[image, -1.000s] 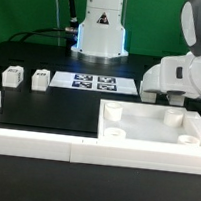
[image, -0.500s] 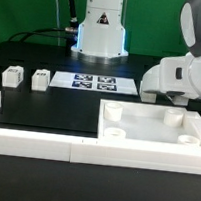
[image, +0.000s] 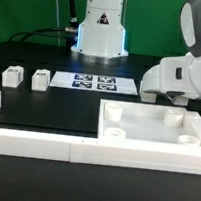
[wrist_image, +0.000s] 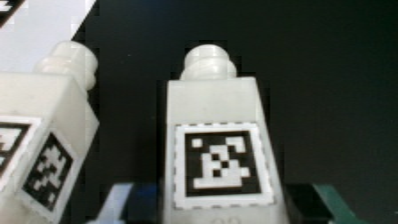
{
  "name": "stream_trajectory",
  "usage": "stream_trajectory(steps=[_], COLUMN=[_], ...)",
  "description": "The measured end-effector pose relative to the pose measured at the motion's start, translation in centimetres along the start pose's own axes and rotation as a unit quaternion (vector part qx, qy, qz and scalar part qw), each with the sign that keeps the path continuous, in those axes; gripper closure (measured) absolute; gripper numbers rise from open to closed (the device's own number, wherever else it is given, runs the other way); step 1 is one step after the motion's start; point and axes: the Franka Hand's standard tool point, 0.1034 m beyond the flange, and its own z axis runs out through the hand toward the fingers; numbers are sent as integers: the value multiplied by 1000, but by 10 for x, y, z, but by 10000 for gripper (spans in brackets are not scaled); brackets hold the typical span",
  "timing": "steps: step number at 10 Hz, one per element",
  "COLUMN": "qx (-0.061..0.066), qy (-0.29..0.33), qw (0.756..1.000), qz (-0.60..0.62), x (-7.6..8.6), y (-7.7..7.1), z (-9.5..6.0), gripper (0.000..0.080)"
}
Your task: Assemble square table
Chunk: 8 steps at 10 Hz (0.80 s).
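- Centrally in the wrist view, the gripper [wrist_image: 222, 208] is closed on the gripped leg [wrist_image: 221, 130], with its 2 fingers [wrist_image: 128, 203] pressing the leg's opposite sides. The leg is a white block with a rounded peg at one end and a black-and-white tag on the face toward the camera.
- The neighbouring leg [wrist_image: 43, 135] sits just beside the gripped leg, parallel to it and apart, on the black table [wrist_image: 320, 60].
- The tabletop slab [image: 151, 125] is near, at the exterior view's right, with its round sockets facing up, just behind the border wall [image: 39, 139].
- The outer leg [image: 12, 76] and the inner leg [image: 39, 78] are at the exterior view's left, near each other but apart.
- The marker board [image: 95, 84] lies flat just right of those 2 legs, in front of the robot base [image: 102, 33].
- The arm housing [image: 184, 72] is at the right, beyond the slab.
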Motion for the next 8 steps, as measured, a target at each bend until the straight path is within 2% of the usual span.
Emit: stream_trajectory(steps=[1,2,3,4,5,6,7,8], qx=[0,7,9,10,13,23,20,21], qy=[-6,14,13,34,64,132,162,192], qw=[1000,999,999,999,997,991,986,981], qz=[-21,-29,-39,-39,-38,-26,-26,-26], x=[-10,-25,-46,-52,-54,-43,-48,-45], y=[9,23,36,40,42,48,48,47], z=[-17,-45,-67,-79,-84,-76,-74,-79], gripper=[508,508,508,508,508,508,508,508])
